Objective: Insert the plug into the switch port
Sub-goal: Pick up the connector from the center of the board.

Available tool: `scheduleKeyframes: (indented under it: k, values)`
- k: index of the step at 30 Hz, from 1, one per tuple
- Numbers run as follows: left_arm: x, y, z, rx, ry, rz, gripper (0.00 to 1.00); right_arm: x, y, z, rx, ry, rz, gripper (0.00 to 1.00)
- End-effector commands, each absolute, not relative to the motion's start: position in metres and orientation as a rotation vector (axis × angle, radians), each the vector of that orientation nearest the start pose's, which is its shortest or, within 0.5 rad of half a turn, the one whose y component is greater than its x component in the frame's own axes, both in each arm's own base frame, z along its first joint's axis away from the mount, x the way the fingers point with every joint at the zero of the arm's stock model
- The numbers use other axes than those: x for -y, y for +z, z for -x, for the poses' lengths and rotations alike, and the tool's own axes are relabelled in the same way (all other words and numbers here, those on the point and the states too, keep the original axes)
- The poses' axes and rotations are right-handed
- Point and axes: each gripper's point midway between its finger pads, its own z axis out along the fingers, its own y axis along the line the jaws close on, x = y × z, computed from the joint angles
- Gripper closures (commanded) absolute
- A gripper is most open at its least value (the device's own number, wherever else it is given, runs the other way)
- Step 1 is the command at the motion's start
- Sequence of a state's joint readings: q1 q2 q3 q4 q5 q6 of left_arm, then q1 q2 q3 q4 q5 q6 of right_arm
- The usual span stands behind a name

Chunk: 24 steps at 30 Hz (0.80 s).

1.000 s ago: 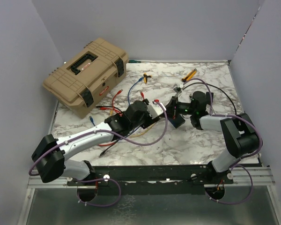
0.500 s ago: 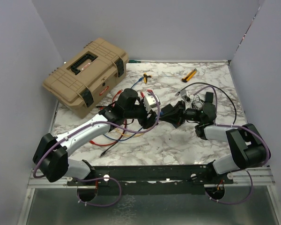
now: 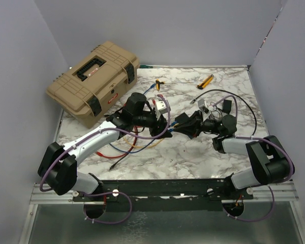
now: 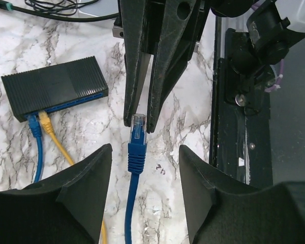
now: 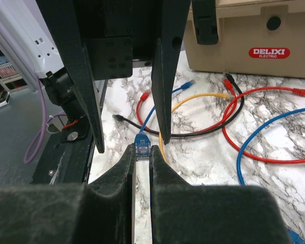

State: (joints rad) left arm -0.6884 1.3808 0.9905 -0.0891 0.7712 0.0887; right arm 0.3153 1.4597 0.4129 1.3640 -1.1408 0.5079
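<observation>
My right gripper (image 5: 142,151) is shut on the blue plug (image 5: 142,142), pinching its clear tip between the fingertips. Its blue cable (image 4: 133,188) hangs down between my left gripper's fingers. My left gripper (image 4: 145,152) is open and touches neither plug nor cable. In the top view the two grippers meet nose to nose, left (image 3: 160,128) and right (image 3: 179,124). A flat black ribbed box (image 4: 53,89) with a blue socket edge lies on the marble, with one blue and one yellow cable plugged in. No separate white-grey box shows.
A tan toolbox (image 3: 94,81) stands at the back left. Red, yellow, blue and black cables (image 5: 234,117) lie looped on the marble under the arms. A black adapter (image 3: 227,105) and yellow-handled tools (image 3: 206,81) lie further back. The black base rail (image 4: 239,101) runs along the near edge.
Both arms have risen a little. The right gripper has brought the blue plug up to the mouth of the open left gripper.
</observation>
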Motion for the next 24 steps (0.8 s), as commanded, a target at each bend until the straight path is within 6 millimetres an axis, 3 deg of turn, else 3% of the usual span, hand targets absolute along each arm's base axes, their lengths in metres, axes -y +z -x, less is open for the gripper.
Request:
scheduleKeyframes:
  k: [1,5,14,19,22,23,24]
  values:
    - [0.341,0.218,-0.211,-1.630,-1.249,-1.271,0.46,-0.252,0.211,-0.219,-1.188,1.336,1.008,0.99]
    - [0.342,0.215,-0.209,-1.640,-1.286,-1.279,0.52,-0.251,0.212,-0.218,-1.184,1.336,1.011,0.99]
    - [0.342,0.216,-0.209,-1.632,-1.304,-1.285,0.86,-0.251,0.211,-0.218,-1.185,1.334,1.013,0.99]
    - [0.340,0.219,-0.213,-1.631,-1.267,-1.269,0.99,-0.251,0.209,-0.220,-1.193,1.328,1.011,0.99]
    - [0.338,0.220,-0.219,-1.646,-1.220,-1.240,1.00,-0.252,0.206,-0.222,-1.208,1.326,1.006,0.98]
    - [0.337,0.219,-0.223,-1.657,-1.195,-1.225,1.00,-0.252,0.206,-0.224,-1.212,1.324,1.001,0.95]
    - [0.336,0.218,-0.229,-1.674,-1.157,-1.202,1.00,-0.252,0.206,-0.225,-1.219,1.320,0.992,0.87]
